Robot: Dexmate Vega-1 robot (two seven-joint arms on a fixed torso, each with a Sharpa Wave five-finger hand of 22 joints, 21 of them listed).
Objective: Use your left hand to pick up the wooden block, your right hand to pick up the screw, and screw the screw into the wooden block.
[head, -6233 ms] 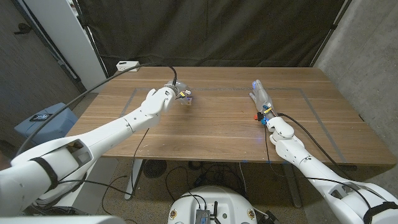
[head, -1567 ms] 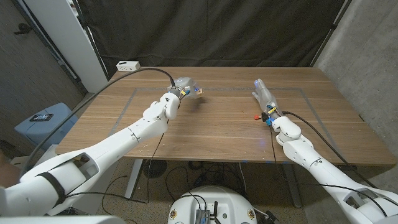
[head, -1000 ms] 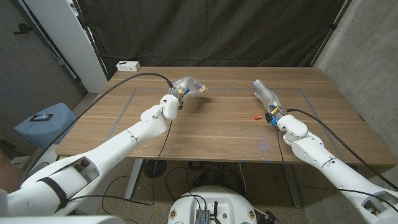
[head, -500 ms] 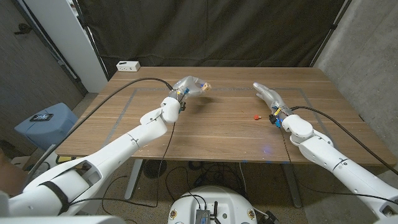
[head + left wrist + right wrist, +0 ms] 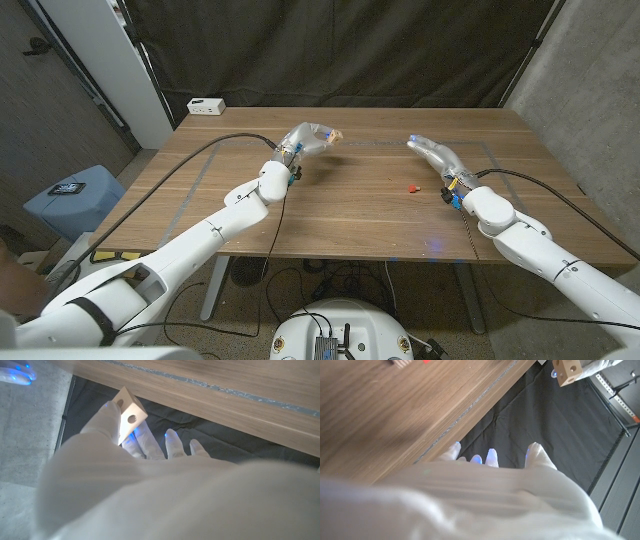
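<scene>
Two things matter: my left robot hand [image 5: 304, 139] holds the wooden block [image 5: 335, 135] pinched above the counter [image 5: 340, 215], hole showing, while the red screw [image 5: 411, 186] lies alone on the wood near my right robot hand [image 5: 437, 154], fingers apart and holding nothing. Nothing lies between them; a white box [image 5: 205, 105] sits at the far left corner

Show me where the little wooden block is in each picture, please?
Head view: the wooden block is held up at the tips of the left hand, over the far half of the table.
Left wrist view: the same block sits pinched in that hand's fingers, hole facing the camera.
Right wrist view: the block shows at the top edge.
Shared landmark: the wooden table's edge with its grey tape line.
</scene>
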